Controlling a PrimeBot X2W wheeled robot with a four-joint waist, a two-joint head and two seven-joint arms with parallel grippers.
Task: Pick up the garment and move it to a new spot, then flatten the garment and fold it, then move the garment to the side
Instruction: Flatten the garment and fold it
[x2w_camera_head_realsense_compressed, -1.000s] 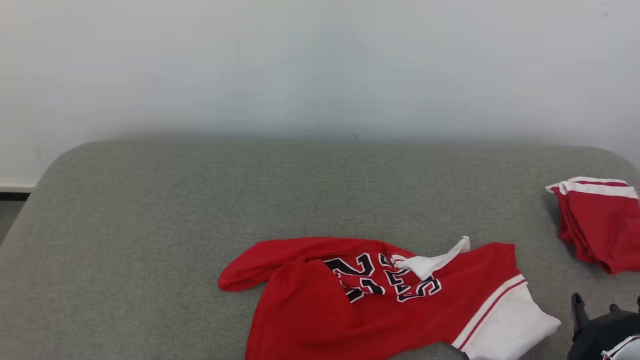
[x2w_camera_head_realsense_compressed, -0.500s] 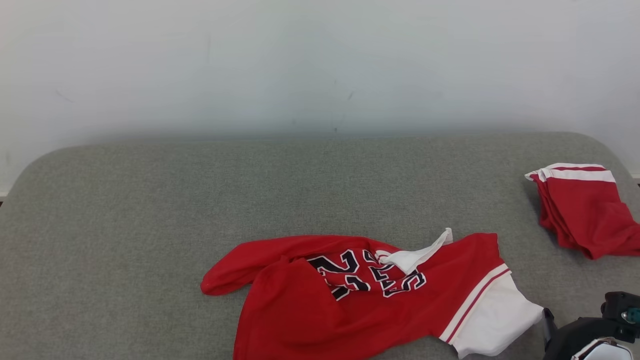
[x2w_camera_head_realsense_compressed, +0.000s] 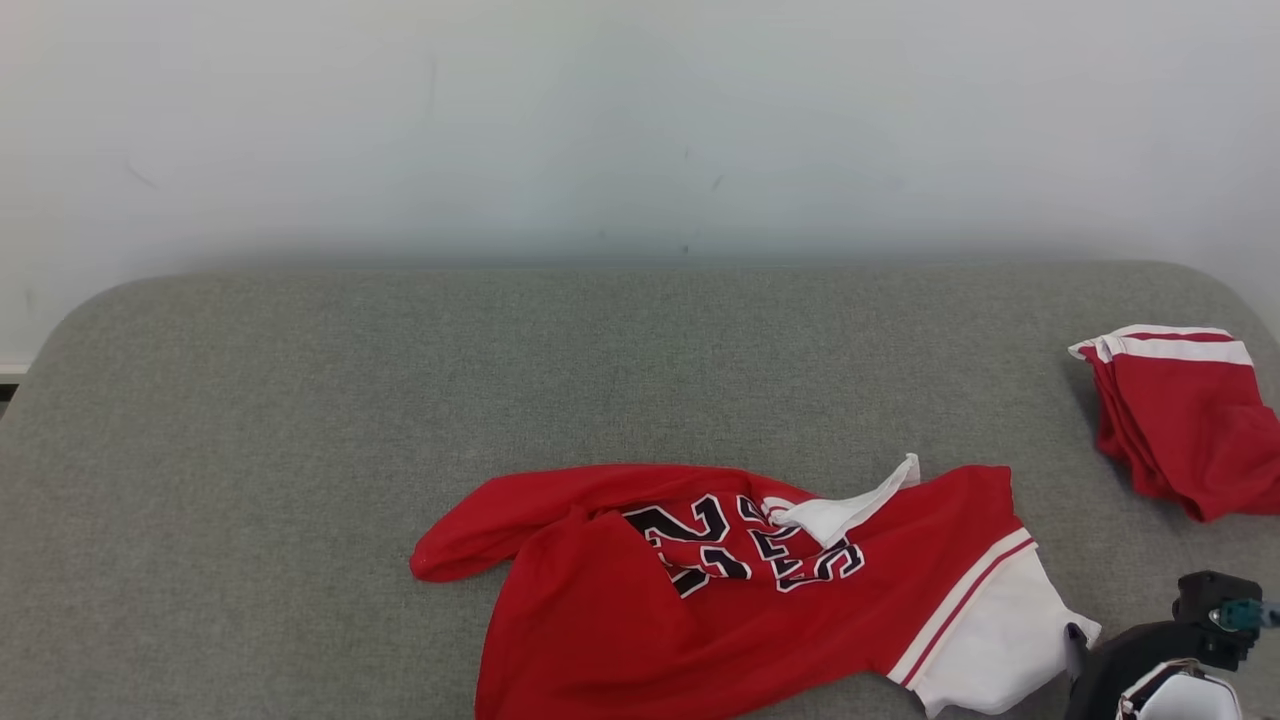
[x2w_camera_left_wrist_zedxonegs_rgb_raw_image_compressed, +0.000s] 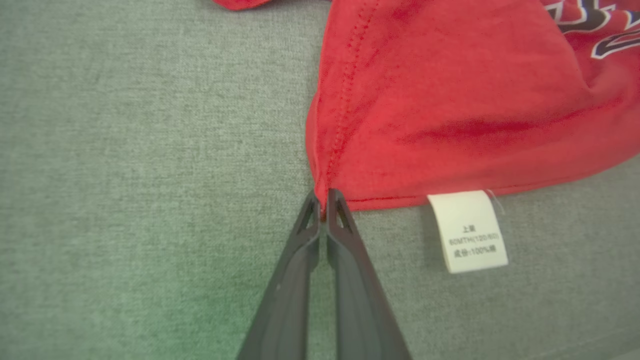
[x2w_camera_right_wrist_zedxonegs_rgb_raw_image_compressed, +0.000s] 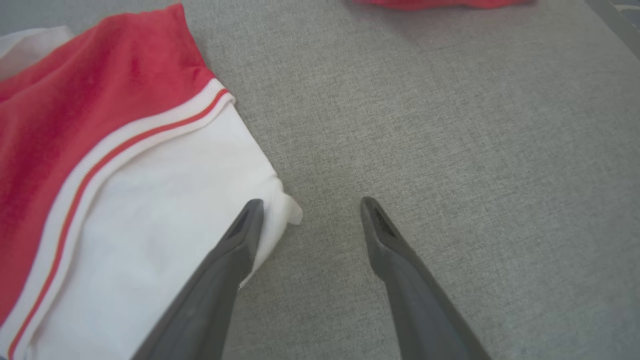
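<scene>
The left gripper (x2w_camera_left_wrist_zedxonegs_rgb_raw_image_compressed: 324, 200) is clenched on the seamed hem corner of the red jersey (x2w_camera_left_wrist_zedxonegs_rgb_raw_image_compressed: 450, 100) (soft knit, crumpled); the right gripper (x2w_camera_right_wrist_zedxonegs_rgb_raw_image_compressed: 310, 205) gapes wide by its white sleeve (x2w_camera_right_wrist_zedxonegs_rgb_raw_image_compressed: 165, 200).

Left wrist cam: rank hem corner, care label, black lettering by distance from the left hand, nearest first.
1. The hem corner of the red jersey: pinched in the shut left hand, centre of the view.
2. The care label: just right of the hand, flat on the grey surface.
3. The black lettering: far upper right of the view.
</scene>
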